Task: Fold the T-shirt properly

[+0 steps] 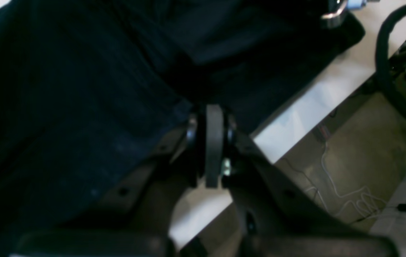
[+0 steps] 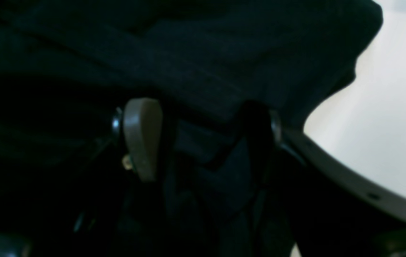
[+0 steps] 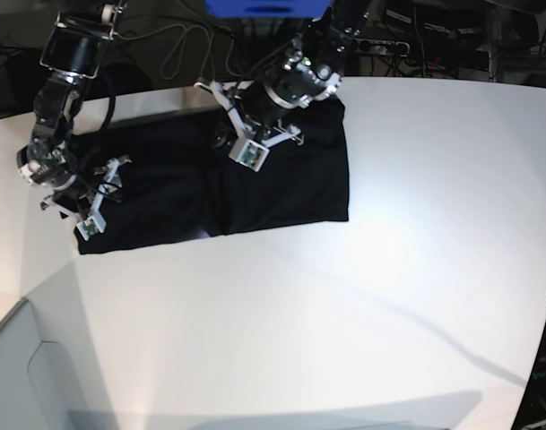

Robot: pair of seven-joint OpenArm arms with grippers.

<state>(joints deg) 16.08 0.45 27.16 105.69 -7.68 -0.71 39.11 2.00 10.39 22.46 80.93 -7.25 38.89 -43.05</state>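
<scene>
The black T-shirt (image 3: 290, 179) lies spread on the white table (image 3: 389, 296) at the back left, plain side up, with no print showing. My left gripper (image 3: 226, 134) is raised above the shirt's upper middle. In the left wrist view its fingers (image 1: 213, 142) are pressed together, above the black cloth (image 1: 81, 89). My right gripper (image 3: 73, 199) is at the shirt's left edge. In the right wrist view its fingers (image 2: 142, 139) stand apart with dark cloth (image 2: 188, 53) lying between and over them.
The table edge (image 1: 313, 103) runs close beside the left gripper, with floor and cables beyond it. A black cable loop (image 1: 385, 64) hangs at the right. Bare white table (image 2: 385, 107) lies left of the right gripper. Cables and equipment sit behind the table (image 3: 380, 36).
</scene>
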